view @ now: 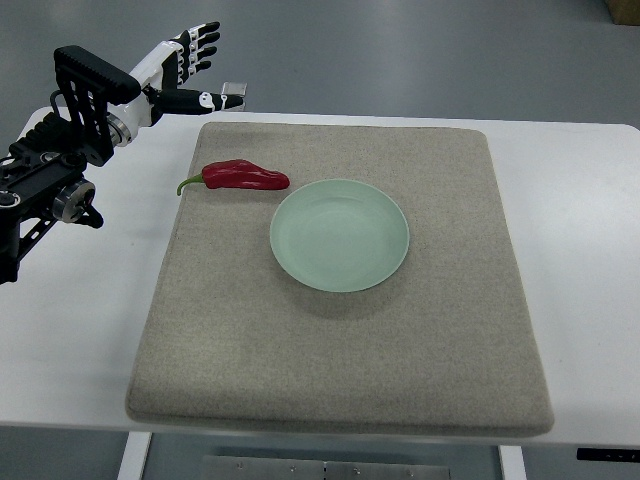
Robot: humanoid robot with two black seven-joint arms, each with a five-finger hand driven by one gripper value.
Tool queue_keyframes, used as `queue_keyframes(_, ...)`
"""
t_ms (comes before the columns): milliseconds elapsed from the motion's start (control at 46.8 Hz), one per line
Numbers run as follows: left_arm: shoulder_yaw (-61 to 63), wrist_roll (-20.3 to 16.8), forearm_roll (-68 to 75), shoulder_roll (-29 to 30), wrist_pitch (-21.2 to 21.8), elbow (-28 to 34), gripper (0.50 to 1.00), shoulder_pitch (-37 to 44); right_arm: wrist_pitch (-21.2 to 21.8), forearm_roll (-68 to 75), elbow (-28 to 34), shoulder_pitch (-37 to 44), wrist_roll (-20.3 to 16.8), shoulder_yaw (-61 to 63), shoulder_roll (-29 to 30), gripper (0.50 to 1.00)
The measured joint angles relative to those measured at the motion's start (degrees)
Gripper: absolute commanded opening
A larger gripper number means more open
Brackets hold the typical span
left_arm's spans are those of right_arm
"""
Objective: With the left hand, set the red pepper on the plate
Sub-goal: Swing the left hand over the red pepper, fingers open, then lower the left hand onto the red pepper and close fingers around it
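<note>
Left hand [185, 62] raised, fingers spread and empty, poised above red pepper [240, 177] lying just beside plate [339, 235] on mat [340, 360].

1 top view, steep downward look from robot's side, whole mat [340, 290] on table [580, 260] framed.

Pretty bright, even overhead light here, no glare. Everything's sharp. Just a soft shadow under the plate [339, 235].
</note>
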Motion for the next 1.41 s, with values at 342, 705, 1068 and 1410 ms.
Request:
queue_keyframes(342,3.63,0.45,14.71,0.11,1.85,-0.14,0.969,-1.23,0.0,0.0,0.0,0.01,0.0,-0.06,0.0,0.932)
queue_keyframes(705,5.62,4.0,31.94,0.45,2.13,-0.16,0.971,-2.17,0.0,0.0,0.0,0.0,0.0,0.01,0.0,0.932)
queue_keyframes(1068,7.85,4.23,46.77,1.21,1.64,-0.12,0.941,-3.24,0.0,0.0,0.0,0.0,0.0,-0.02,0.0,0.932)
queue_keyframes(1410,8.48,4.37,49.08,1.23,1.86,0.55,0.823,-3.25,0.0,0.0,0.0,0.0,0.0,-0.04,0.0,0.932)
